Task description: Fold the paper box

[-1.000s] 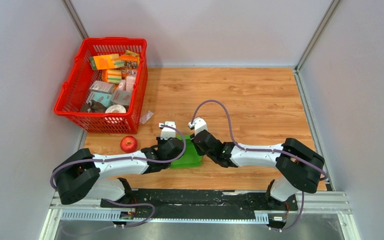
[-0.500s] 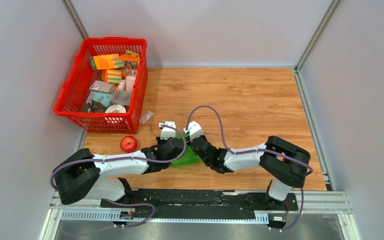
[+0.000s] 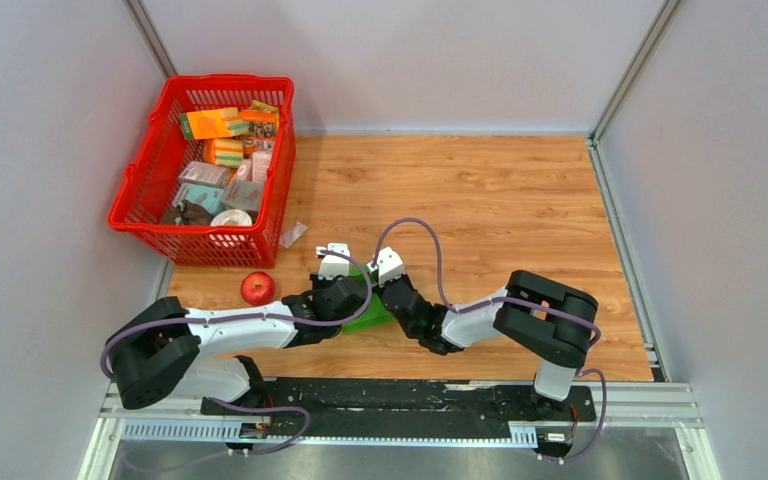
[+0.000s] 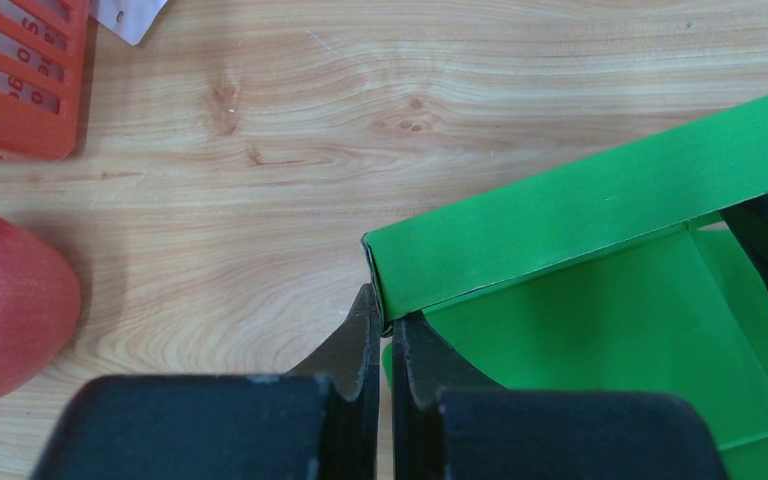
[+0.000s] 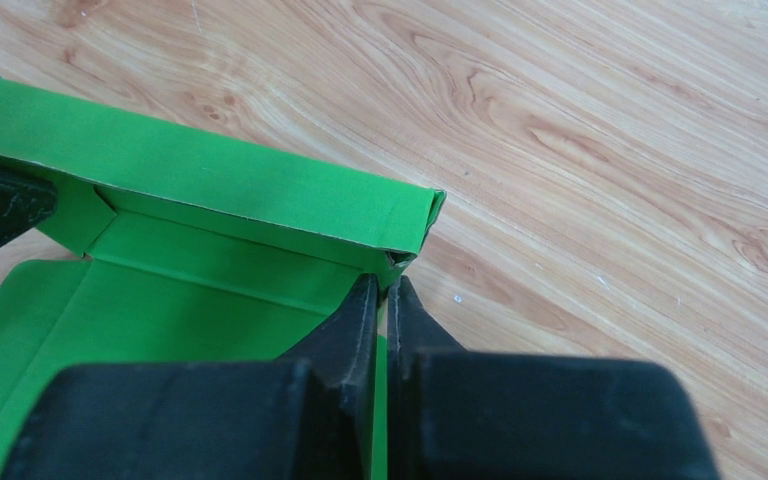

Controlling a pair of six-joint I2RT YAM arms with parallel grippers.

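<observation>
Paper box (image 5: 210, 195): bright green card, half-formed, lying on the wooden table (image 3: 520, 200) between your two arms.
Left gripper (image 4: 382, 318): clenched on the raised wall's left corner.
Right gripper (image 5: 385, 290): clenched on its right corner. You appear to be pinning the folded wall upright.

Robotics lab test cell, not a home or shop. Plain pale panel walls (image 3: 40, 150) on three sides, joined by aluminium corner posts (image 3: 628, 70). Wood-grain tabletop (image 3: 500, 200) set inside them. Near edge: black mounting rail (image 3: 400, 395) on slotted aluminium extrusion (image 3: 640, 412). It carries the left arm (image 3: 230, 328) and right arm (image 3: 475, 312), with purple cables (image 3: 415, 224) looping loose. Loose goods: red plastic basket (image 3: 138, 178) of mixed small packages (image 3: 225, 152), one apple (image 3: 257, 288).
</observation>
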